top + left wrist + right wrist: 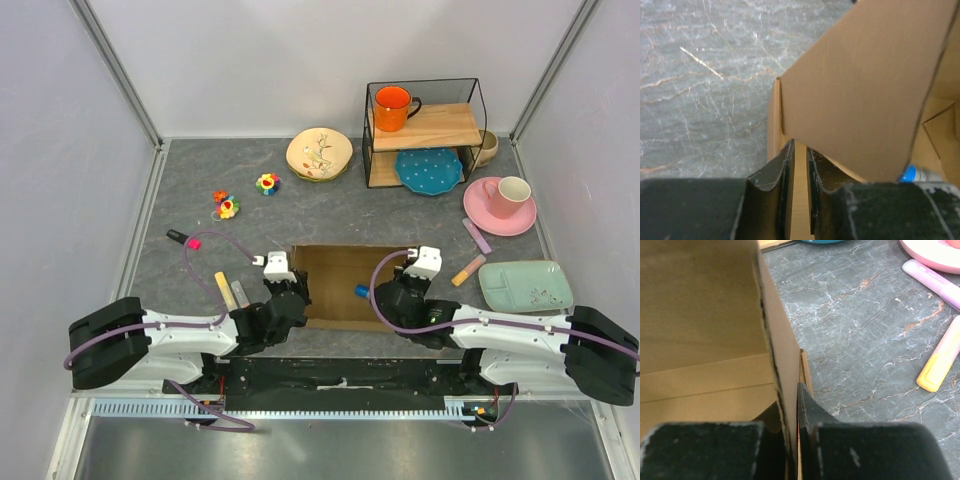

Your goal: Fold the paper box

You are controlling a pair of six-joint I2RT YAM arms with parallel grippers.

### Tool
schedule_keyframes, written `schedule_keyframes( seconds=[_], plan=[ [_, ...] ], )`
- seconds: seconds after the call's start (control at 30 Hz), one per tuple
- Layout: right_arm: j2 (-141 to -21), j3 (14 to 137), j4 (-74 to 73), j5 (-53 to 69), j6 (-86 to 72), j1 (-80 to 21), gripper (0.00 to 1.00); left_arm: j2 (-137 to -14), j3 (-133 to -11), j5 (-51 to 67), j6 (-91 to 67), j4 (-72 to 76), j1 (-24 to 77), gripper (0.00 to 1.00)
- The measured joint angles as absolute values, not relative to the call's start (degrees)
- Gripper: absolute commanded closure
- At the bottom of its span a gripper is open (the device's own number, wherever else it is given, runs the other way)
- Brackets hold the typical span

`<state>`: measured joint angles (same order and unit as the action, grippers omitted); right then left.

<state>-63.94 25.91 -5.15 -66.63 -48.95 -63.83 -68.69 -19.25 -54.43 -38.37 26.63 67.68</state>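
Pinched with left gripper [799,150] the left wall, and with right gripper [794,390] the right wall, of the paper box [335,285] at the near middle of the table [250,215]; had both side walls upright, seemingly left remaining flaps and closure undone.

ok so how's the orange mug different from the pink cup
The orange mug is bright orange, the pink cup pale pink. The orange mug stands on the upper board of the wire shelf, the pink cup on a pink saucer on the table. Both are upright, mouths up.
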Motion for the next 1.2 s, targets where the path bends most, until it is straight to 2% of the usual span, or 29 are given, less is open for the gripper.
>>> schedule_keyframes(
  seconds=[0.3,0.57,0.77,0.87,1.07,1.2],
  plan=[
    [-59.2,24.1,-13.2,-62.9,-50.8,-66.0,0.54,-69.7,-17.2,-54.5,-42.6,23.1,69.6,0.78],
    [-54.8,25.8,-20.8,-63.3,-53.9,-70.8,0.41,-69.6,-17.3,-56.1,-43.5,21.8,70.3,0.77],
    [-53.3,30.0,-31.4,-66.4,-61.4,-76.3,0.36,-69.5,-17.8,-57.3,-44.4,19.8,70.5,0.77],
    [-51.9,31.9,-37.5,-68.5,-66.1,-79.5,0.26,-69.5,-18.2,-58.1,-45.3,18.3,70.5,0.77],
    [-50.3,36.4,-49.1,-72.3,-75.0,-84.3,0.16,-70.0,-20.3,-59.7,-47.4,13.2,70.5,0.76],
    [-49.8,37.6,-51.0,-74.0,-75.2,-87.2,0.11,-71.3,-22.2,-60.9,-49.7,9.5,70.5,0.74]
  ],
)
